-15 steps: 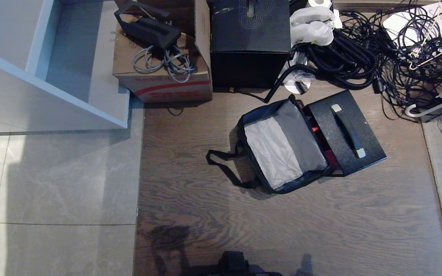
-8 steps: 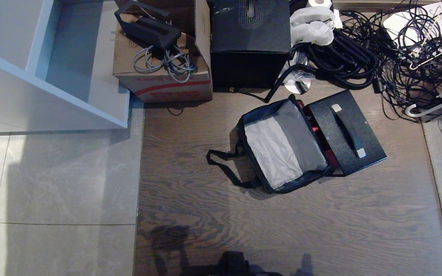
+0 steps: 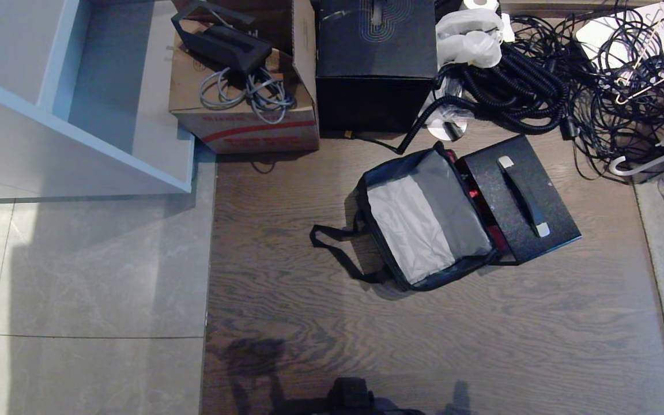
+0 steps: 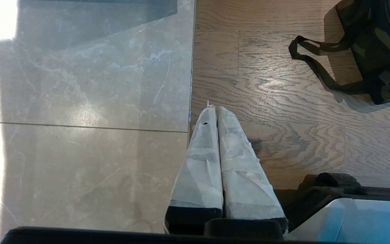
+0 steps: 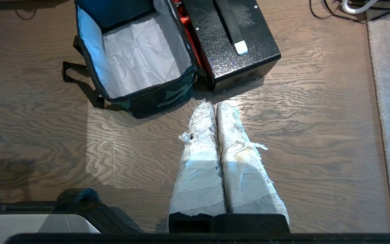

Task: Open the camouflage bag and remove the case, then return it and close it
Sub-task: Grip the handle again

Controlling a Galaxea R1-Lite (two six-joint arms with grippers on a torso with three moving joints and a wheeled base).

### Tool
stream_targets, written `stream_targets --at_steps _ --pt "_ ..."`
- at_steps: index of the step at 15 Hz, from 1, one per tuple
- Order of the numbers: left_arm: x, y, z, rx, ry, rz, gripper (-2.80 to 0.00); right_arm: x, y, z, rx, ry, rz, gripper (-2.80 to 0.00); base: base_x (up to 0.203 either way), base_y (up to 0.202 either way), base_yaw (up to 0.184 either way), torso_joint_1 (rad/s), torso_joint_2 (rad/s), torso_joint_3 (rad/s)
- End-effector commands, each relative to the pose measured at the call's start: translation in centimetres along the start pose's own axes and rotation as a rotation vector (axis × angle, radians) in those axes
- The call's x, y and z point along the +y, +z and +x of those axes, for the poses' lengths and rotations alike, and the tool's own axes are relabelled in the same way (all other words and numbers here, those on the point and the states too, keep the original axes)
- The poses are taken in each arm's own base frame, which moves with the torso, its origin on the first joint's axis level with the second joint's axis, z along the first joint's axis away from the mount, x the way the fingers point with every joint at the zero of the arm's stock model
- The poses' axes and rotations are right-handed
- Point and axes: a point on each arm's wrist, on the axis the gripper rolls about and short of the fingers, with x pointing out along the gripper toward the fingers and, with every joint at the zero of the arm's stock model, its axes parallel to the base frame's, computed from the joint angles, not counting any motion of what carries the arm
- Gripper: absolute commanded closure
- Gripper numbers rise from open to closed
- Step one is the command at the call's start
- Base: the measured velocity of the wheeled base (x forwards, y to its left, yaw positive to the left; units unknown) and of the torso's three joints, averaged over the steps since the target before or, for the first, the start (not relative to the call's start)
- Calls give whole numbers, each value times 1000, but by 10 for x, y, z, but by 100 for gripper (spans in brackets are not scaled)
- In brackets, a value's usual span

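The camouflage bag (image 3: 424, 222) lies open on the wooden floor (image 3: 424, 346), its grey lining showing and its black shoulder strap (image 3: 338, 248) trailing off toward the tiled floor (image 3: 78, 276). The case (image 3: 519, 199) sits outside the bag, touching its far side and resting over the red flap lining (image 3: 473, 193), with its black bar handle (image 3: 522, 196) facing up.

Neither arm appears in the head view. The left gripper (image 4: 214, 110) hangs low near the robot's base, pointing down at the seam where tile meets wood; its 2 tape-wrapped fingers (image 4: 201, 159) are pressed together and grasp nothing. The bag's strap and a corner of the bag lie well apart from it. The right gripper (image 5: 213, 105) also points down at the wood, its 2 wrapped fingers (image 5: 200, 162) clenched on nothing, tips near the bag's front corner and the case's near edge but apart from both.

Behind the bag stand a black cube box (image 3: 375, 63), a cardboard box (image 3: 245, 124) and a tangle of black cables (image 3: 539, 86)
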Motion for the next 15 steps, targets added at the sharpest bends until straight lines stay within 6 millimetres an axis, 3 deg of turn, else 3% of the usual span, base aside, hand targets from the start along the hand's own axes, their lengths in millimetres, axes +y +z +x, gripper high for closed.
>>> stream_targets --at_steps 1,7,15 --pt "0 0 0 0 0 0 0 0 -11 2 40 -1 0 0 0 0 0 2 2 -109" --pt "0 0 0 0 0 -2 0 0 -11 2 40 0 0 0 0 0 0 1 2 -154" --pt "0 0 0 0 0 0 0 0 -11 2 40 -1 0 0 0 0 0 1 1 -9"
